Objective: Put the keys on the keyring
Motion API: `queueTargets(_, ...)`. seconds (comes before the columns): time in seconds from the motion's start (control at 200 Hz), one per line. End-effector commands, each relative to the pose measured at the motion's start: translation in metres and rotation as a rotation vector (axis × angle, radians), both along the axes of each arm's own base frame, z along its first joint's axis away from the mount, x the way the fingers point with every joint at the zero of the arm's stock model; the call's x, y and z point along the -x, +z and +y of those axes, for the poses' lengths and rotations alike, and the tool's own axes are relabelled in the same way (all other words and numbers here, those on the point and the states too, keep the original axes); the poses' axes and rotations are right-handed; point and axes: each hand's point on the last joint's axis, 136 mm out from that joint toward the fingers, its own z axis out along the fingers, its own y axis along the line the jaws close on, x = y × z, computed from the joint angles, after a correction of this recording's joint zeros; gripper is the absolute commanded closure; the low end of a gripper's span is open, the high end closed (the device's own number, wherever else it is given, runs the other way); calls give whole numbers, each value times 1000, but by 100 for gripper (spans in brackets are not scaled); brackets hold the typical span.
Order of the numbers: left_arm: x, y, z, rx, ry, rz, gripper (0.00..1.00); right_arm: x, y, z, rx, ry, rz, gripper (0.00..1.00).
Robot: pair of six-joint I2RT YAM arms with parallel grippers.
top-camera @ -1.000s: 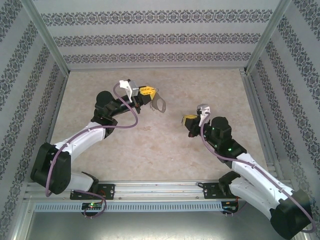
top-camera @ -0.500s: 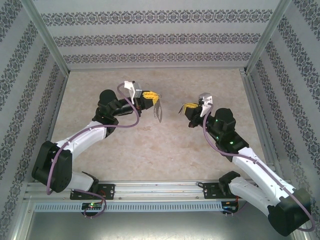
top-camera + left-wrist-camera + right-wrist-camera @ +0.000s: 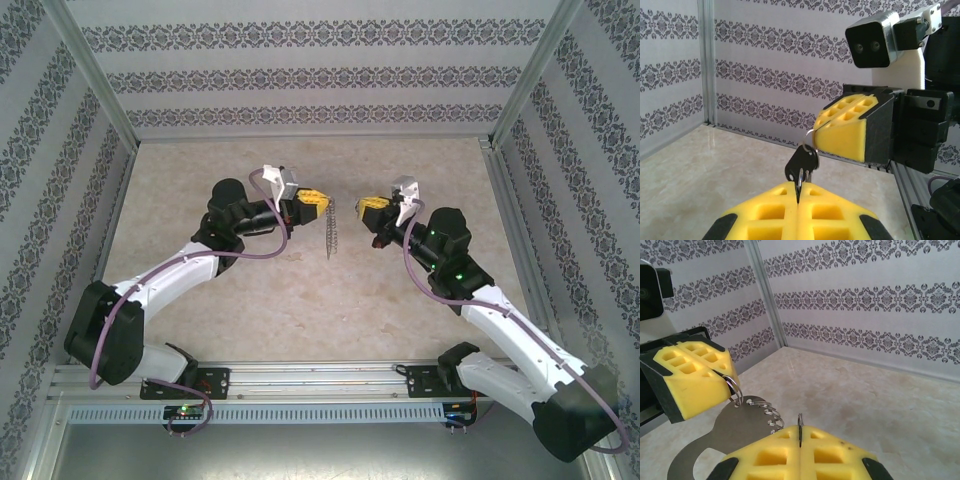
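two claws face tip to tip: left claw grips the keyring, right claw holds the key by its ring, dangling beneath

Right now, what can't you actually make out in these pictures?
- Lower end of the key: left wrist view, behind the pads of the left gripper.
- Lower part of the keyring: right wrist view, behind the right gripper, cut by the bottom edge.
- Whether key and keyring are joined: top view, too small.
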Motion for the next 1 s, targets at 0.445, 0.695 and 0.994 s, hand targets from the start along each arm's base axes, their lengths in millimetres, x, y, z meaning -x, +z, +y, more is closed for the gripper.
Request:
queueTargets(0.445,0,4,-22,-3,-29,-27,100,13,27,29,-1,106,-99,100)
queueTargets(0.695,0,3,-25,-8,-32,-28,100,15,27,36,7,125,-102,100)
queueTargets(0.994,3,4,-26,-11,-38,-33,100,9,21,38,22,113,-91,100)
